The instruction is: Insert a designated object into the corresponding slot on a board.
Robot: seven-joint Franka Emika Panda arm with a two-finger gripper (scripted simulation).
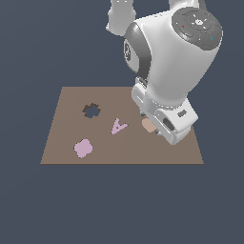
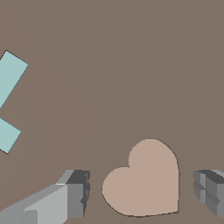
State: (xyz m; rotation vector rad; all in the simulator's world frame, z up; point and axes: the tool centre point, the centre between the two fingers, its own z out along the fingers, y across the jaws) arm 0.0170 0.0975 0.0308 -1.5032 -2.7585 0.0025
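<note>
The gripper [image 2: 140, 192] is standing wide open astride the tan heart [image 2: 144, 179], holding nothing, so centring both fingers before closing looks wise.

A board [image 1: 66, 102] lay flat in the middle of the scene. A slot [image 1: 91, 110] was cut into it toward the exterior view's left, on the far part. A rounded block [image 1: 83, 148] lay nearer, just left of the slot's line. A letter-like piece [image 1: 117, 127] lay between them, toward the middle. A heart piece [image 2: 144, 179] lay to the exterior view's right, under the arm, between the hand's [image 2: 142, 192] fingers [image 2: 78, 192], apart from both.
</note>
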